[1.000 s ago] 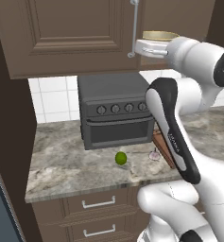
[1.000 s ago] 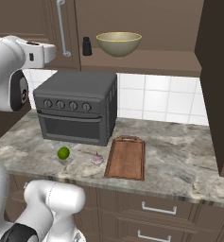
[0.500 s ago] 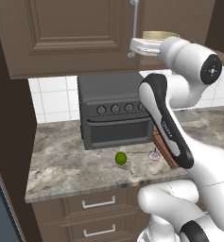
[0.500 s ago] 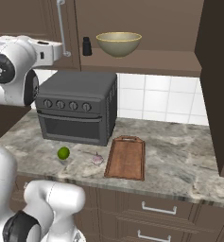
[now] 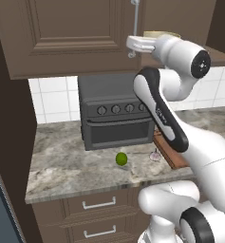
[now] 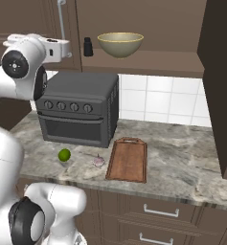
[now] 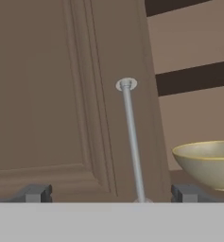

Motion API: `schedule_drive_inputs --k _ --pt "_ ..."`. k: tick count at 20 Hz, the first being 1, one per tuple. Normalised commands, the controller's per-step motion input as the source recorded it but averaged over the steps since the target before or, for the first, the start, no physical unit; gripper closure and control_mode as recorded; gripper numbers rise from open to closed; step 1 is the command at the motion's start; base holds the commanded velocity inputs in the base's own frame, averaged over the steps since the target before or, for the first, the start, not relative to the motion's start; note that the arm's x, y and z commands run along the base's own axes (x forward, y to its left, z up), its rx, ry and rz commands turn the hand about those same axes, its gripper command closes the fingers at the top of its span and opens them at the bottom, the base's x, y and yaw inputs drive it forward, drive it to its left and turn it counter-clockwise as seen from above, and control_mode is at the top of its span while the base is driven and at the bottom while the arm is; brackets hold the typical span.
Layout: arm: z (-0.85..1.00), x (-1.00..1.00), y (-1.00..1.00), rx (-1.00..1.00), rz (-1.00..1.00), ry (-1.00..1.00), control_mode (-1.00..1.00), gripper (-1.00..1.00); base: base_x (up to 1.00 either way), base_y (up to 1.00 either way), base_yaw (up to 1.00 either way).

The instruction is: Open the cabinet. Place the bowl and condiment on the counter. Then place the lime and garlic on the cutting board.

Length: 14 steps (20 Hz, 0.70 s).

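Opening the cabinet [image 6: 148, 19] is the step we judge in hand: right door swung wide, left door [image 7: 61, 94] looks closed, and our gripper [image 7: 111, 193] sits up at its silver bar handle [image 7: 132, 142].

Hand view: the two fingertips [image 7: 35, 193] stand spread as wide as they go, one on each side of the handle, nothing clamped. Whether either tip touches the bar we cannot tell; the bar runs down the gap between them.

Next move, we think: shut the fingers on the bar, then pull the door out on its hinge arc. Grip should stay square on the thin bar or it may slip.

Where the task's things are:
- bowl [image 6: 120, 44] on the cabinet shelf, condiment [image 6: 87, 47] just beside it, nearer the gripper
- lime [image 6: 64, 154] and garlic [image 6: 99, 161] on the counter [image 6: 182, 162] in front of the toaster oven [image 6: 79, 107]
- cutting board [image 6: 128, 159] on the counter, just beside the garlic, bare
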Motion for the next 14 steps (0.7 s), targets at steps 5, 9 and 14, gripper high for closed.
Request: schedule_drive_inputs --k 5,9,14 --pt "0.00 0.38 0.00 0.00 0.00 0.00 -1.00 -1.00 0.00 0.00 0.00" --pt "0.00 0.38 0.00 0.00 0.00 0.00 -1.00 -1.00 0.00 0.00 0.00" --pt "0.00 0.39 0.00 0.00 0.00 0.00 -1.00 -1.00 0.00 0.00 0.00"
